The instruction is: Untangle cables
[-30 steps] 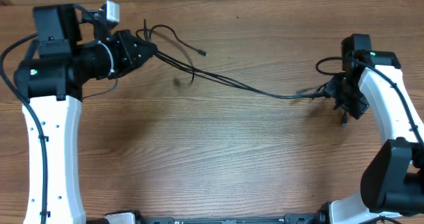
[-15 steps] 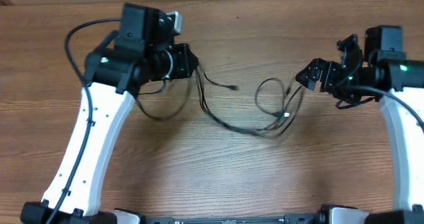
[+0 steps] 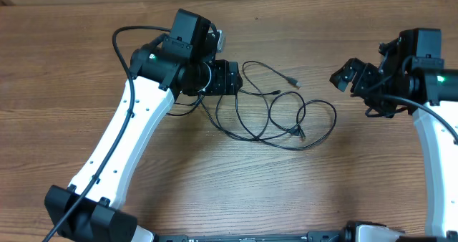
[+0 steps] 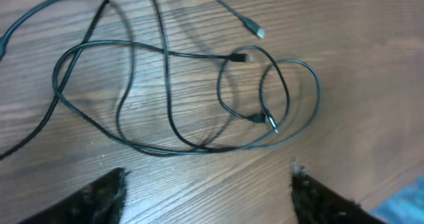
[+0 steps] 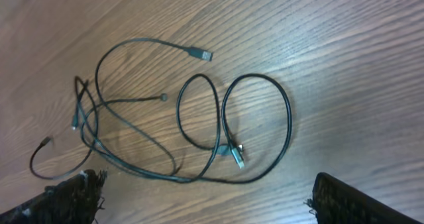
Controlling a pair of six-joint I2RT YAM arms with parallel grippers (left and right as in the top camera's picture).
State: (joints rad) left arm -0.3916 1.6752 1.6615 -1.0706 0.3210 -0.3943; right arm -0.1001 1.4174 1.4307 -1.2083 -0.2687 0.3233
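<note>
1. Black cables [image 3: 299, 132]: at least two, looped together at mid-frame; two grippers.
2. Stretched taut between the grippers a second ago, they now lie slack on the wooden table [image 3: 215, 192]. The left gripper [image 3: 238, 78] and right gripper [image 3: 342, 76] both gape open, empty.
3. Bare wood lies below the loops and towards the right gripper.

tangled black cables [image 3: 270, 119] lie on the wooden table [image 3: 215, 192].

Soft, even light; edges perhaps blurred.
</note>
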